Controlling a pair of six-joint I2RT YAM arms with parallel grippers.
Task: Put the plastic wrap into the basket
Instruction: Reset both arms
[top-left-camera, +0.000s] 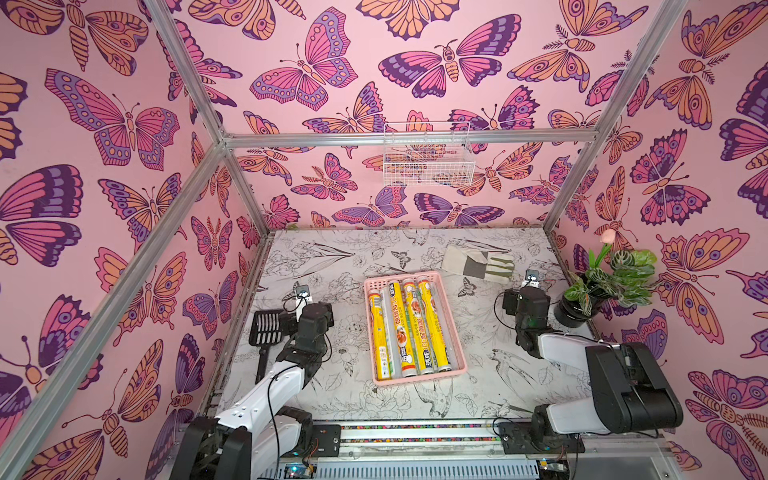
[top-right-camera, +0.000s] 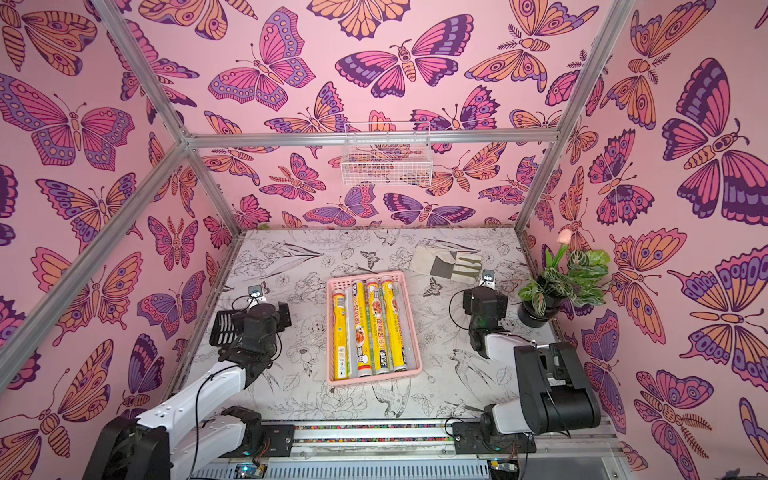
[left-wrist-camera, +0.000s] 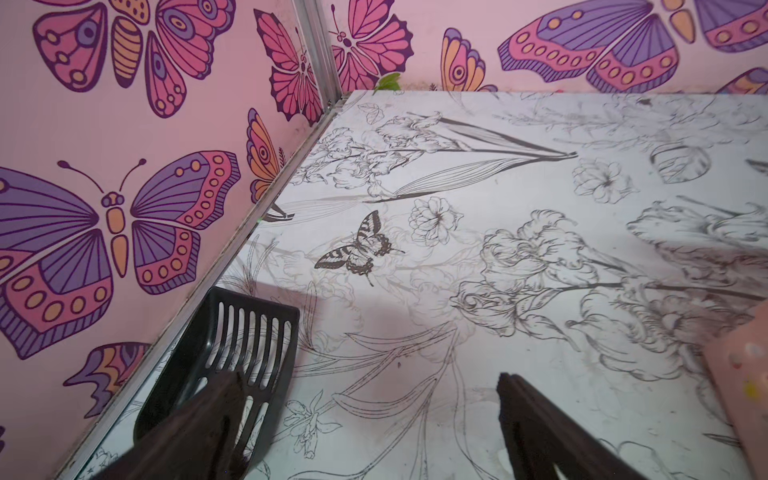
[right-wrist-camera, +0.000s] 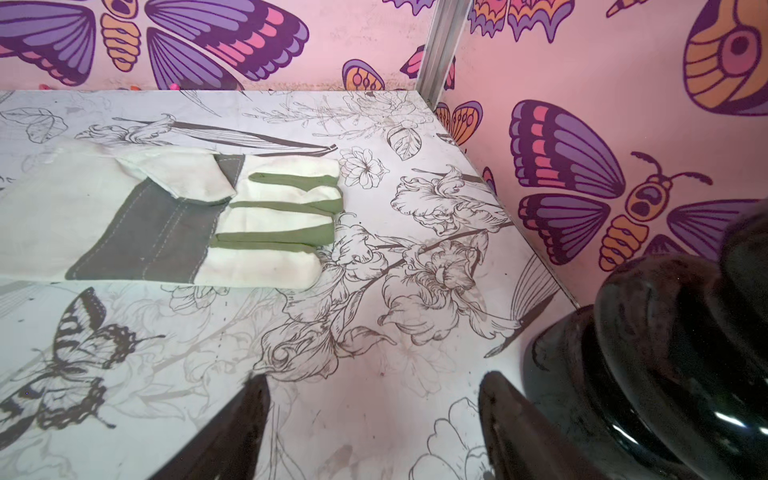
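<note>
The pink basket (top-left-camera: 419, 379) (top-right-camera: 374, 380) lies in the middle of the table in both top views. Several rolls of plastic wrap (top-left-camera: 432, 324) (top-right-camera: 390, 324) lie side by side inside it, most with yellow labels and one clear. My left gripper (left-wrist-camera: 369, 376) hangs open and empty over bare table, left of the basket, whose pink corner (left-wrist-camera: 739, 374) shows at the edge of the left wrist view. The right gripper (right-wrist-camera: 374, 376) is open and empty too, right of the basket and close to a black pot.
A black slotted scoop (top-left-camera: 268, 326) (left-wrist-camera: 232, 345) lies by the left wall, partly under my left finger. A grey-white glove (top-left-camera: 478, 264) (right-wrist-camera: 145, 216) lies behind the basket. A potted plant (top-left-camera: 598, 286) stands at the right wall. A white wire basket (top-left-camera: 428, 153) hangs on the back wall.
</note>
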